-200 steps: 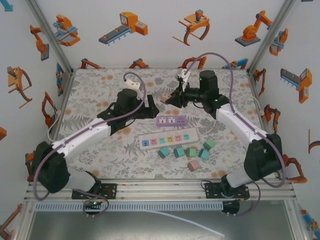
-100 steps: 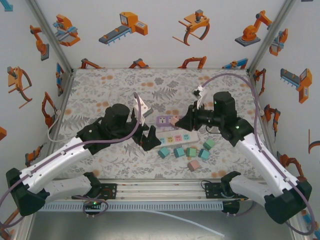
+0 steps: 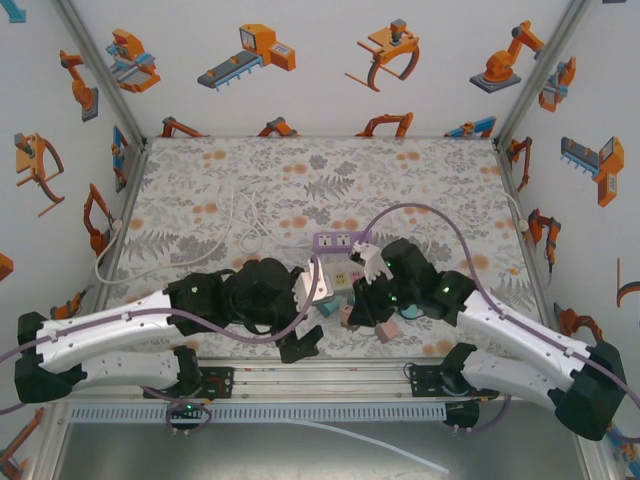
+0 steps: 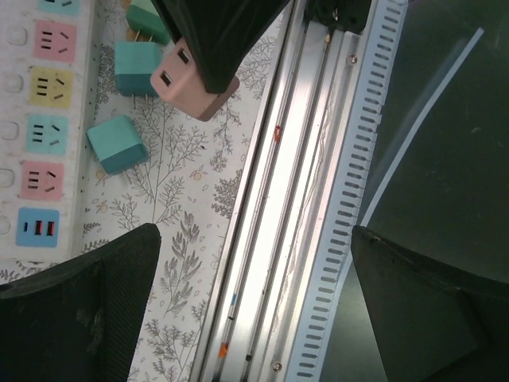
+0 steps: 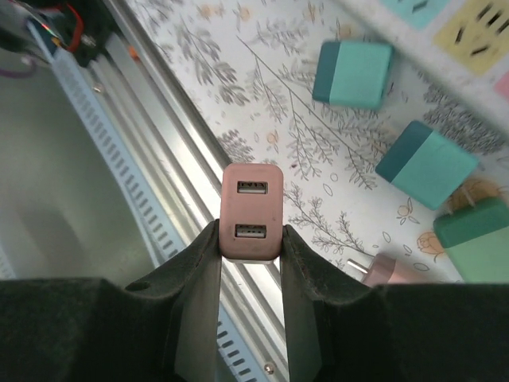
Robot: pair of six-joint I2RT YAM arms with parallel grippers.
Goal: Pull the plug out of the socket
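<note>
I have the pink USB plug (image 5: 251,211) pinched in the jaws of the right gripper (image 5: 251,235). It is lifted clear of every socket, hanging at about 6 o'clock over the surface (image 3: 200,190). From the right wrist, its two USB ports face the camera. Just behind it the floral surface gives way to the aluminium rail (image 4: 294,199) along the near edge, so there is little margin on that side.

The left gripper (image 4: 254,236) hangs over that same rail with its jaws spread wide and nothing between them. The held plug is at 11 o'clock in its wrist view. Both arms crowd together at 6 o'clock, close beside each other.

From above, the most room is toward 12 o'clock. Past the purple power strip (image 3: 340,241) the surface runs to the back wall, with a loose white cable (image 3: 240,215) looping at 10 o'clock.

I count two power strips. The purple one is near the centre, and the white power strip (image 4: 44,131) lies just nearer, partly under the arms. From the left wrist I see five of its coloured socket faces in full.

Beside that strip on the surface lie three teal plugs (image 5: 352,73), two green plugs (image 5: 477,239) and a second pink plug (image 5: 395,270). All of them are close to the held plug, on the side away from the rail.
</note>
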